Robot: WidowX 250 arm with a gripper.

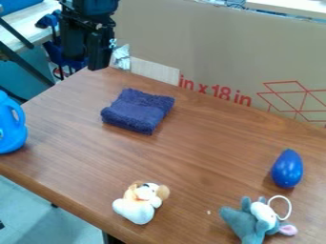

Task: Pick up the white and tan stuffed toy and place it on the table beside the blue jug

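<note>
- cloth (137, 114) on the table (197, 157), towards the back
- jug (9, 126) left of the cloth
- plush dog (141, 204) in front of the cloth
- plush mouse (251, 226) right of the dog
- egg-shaped object (288, 169) behind the mouse
- cardboard (204, 45) behind the table

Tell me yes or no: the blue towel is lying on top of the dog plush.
No, the towel lies folded on the table, apart from the dog plush nearer the camera.
</note>
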